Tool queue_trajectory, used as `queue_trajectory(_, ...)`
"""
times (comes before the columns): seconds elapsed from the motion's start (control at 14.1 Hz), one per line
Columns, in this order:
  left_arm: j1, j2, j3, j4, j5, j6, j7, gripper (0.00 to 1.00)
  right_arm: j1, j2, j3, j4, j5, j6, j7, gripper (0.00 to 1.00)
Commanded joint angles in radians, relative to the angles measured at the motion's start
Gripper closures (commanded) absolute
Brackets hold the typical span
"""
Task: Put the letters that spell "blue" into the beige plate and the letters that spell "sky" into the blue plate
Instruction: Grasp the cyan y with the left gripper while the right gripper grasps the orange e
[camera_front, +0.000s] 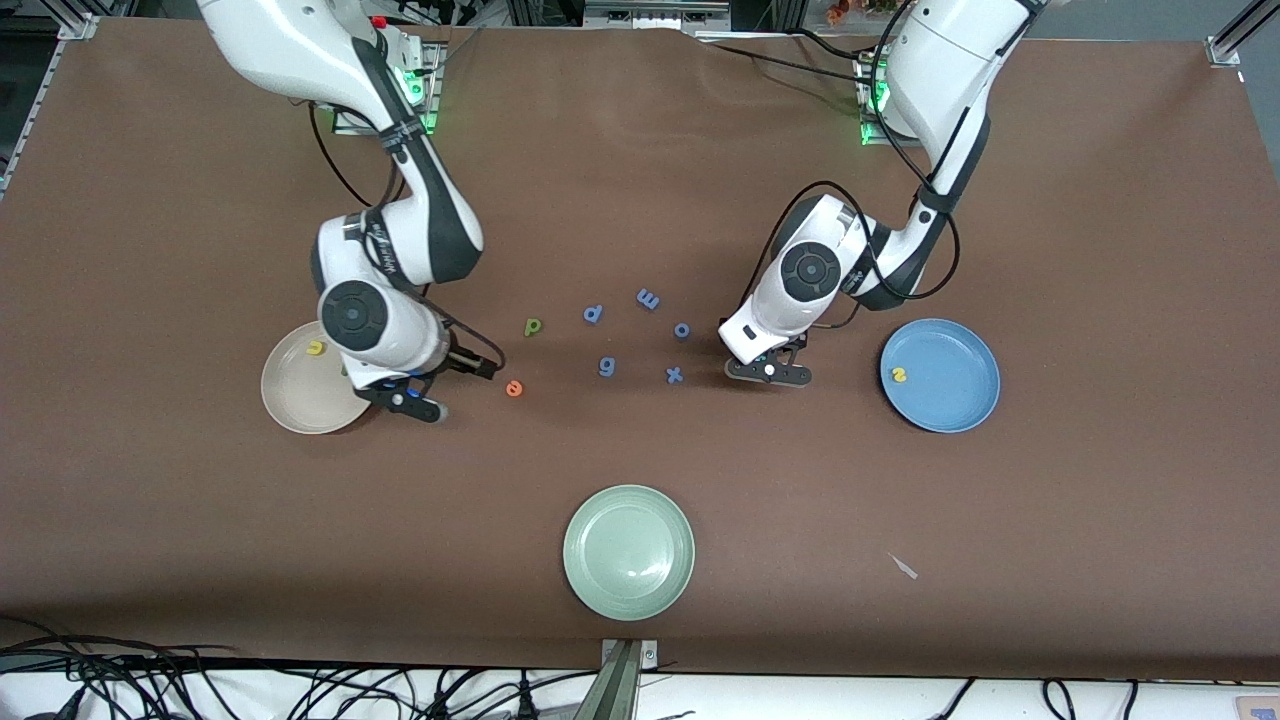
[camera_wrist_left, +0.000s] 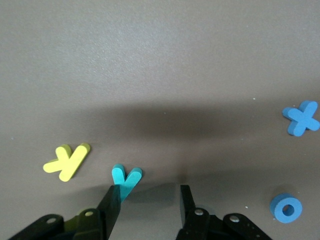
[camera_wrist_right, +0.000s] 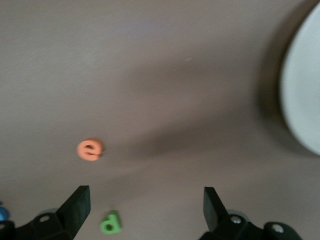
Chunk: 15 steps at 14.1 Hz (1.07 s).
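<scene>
The beige plate (camera_front: 300, 395) holds a yellow u (camera_front: 316, 348). My right gripper (camera_front: 415, 400) hangs open and empty just off that plate's rim (camera_wrist_right: 305, 95). An orange e (camera_front: 514, 388) (camera_wrist_right: 90, 149) and a dark green d (camera_front: 533, 326) (camera_wrist_right: 111, 223) lie on the table beside it. The blue plate (camera_front: 950, 395) holds a yellow s (camera_front: 900, 375). My left gripper (camera_front: 768, 371) (camera_wrist_left: 150, 202) is low over the table, open. A teal y (camera_wrist_left: 126, 180) lies at one fingertip, partly covered by it, and a yellow k (camera_wrist_left: 67, 160) lies beside that. The arm hides both in the front view.
All-blue letters lie mid-table: d (camera_front: 593, 314), m (camera_front: 648, 298), o (camera_front: 682, 330) (camera_wrist_left: 286, 207), g (camera_front: 607, 366), x (camera_front: 675, 375) (camera_wrist_left: 301, 117). A pale green plate (camera_front: 628, 552) sits nearer the front camera.
</scene>
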Motion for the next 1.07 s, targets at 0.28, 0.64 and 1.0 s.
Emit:
queue_trajectory(0.28,0.02,-0.002,0.009,0.022,0.031,-0.004,0.004,0.43,0.051,0.158,0.012,0.108,0.016,0.143,0.018,0.0)
queue_trajectory(0.64,0.023,0.018,0.009,0.019,0.03,-0.001,0.011,0.42,0.051,0.188,0.024,0.103,0.019,0.189,-0.015,0.0)
queue_trajectory(1.0,0.022,0.023,0.009,0.018,0.03,-0.001,0.01,0.47,0.048,0.197,0.038,0.092,0.057,0.222,-0.013,0.29)
